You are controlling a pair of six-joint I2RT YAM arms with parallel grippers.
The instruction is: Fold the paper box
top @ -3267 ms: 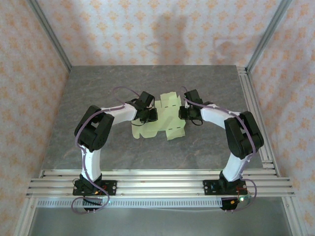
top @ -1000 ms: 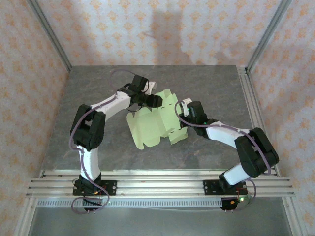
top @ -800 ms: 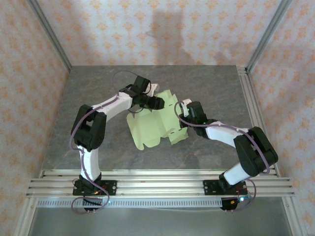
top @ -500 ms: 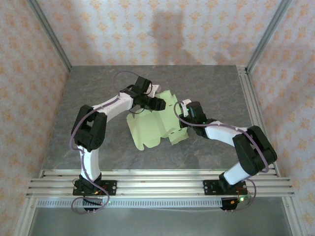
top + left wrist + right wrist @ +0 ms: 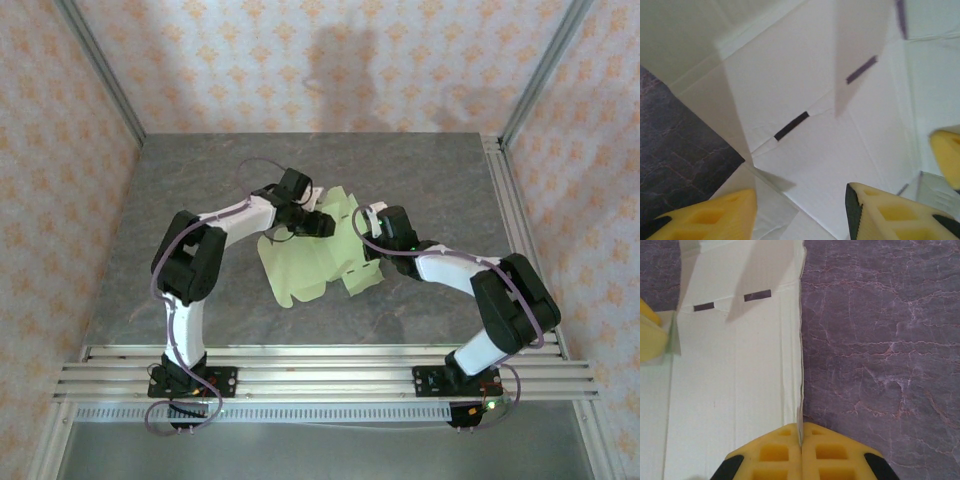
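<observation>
Lab enclosure, aluminium rails (image 5: 320,365), patterned wall panels (image 5: 300,60)

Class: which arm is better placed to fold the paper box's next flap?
Left, likely: the left tool hangs open over the paper box, free to press a flap, while the right tool is shut on its edge, anchoring it.

Nothing legible anywhere — the paper box (image 5: 318,262) shows just short dark slits (image 5: 757,295), no lettering

We see the paper box (image 5: 318,258) as thin matt creased card, the table (image 5: 190,185) as dull veined stone
</observation>
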